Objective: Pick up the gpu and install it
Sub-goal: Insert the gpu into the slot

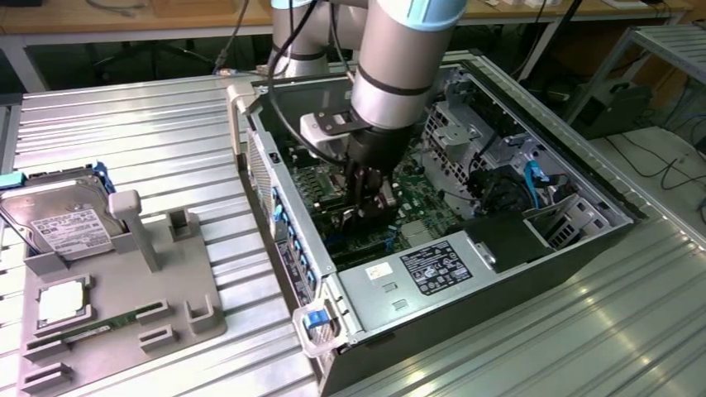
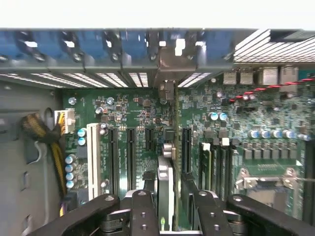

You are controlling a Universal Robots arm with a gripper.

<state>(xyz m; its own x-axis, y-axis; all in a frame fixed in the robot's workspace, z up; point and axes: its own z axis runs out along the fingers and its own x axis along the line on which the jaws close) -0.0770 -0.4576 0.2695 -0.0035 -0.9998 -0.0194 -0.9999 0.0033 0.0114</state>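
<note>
A ribbed, silver metal work table (image 1: 165, 132) fills most of the exterior view. The open black computer case (image 1: 518, 273) lies on its side across the centre and right of that frame, its walls closing tightly around the interior. On the lower left sits a grey plastic parts tray (image 1: 121, 331), well apart from the case, carrying a silver hard drive with white label (image 1: 61, 227) and a narrow green RAM stick (image 1: 94, 329). Bare table lies open between tray and case.

The grey robot arm (image 1: 398, 58) reaches down from the upper middle of the exterior view into the case, and the black gripper (image 1: 369, 203) hangs low over the green motherboard (image 2: 142, 128). In the wrist view the black fingers (image 2: 142, 211) stand partly apart, one on each side of the gpu (image 2: 166, 191), a thin card seen edge-on, standing upright in line with the dark slots (image 2: 130, 157). Whether the pads press the card cannot be told. Its silver metal bracket (image 2: 170, 61) meets the case's rear edge. Neighbouring slots sit just beside the card, leaving little room on either side.
</note>
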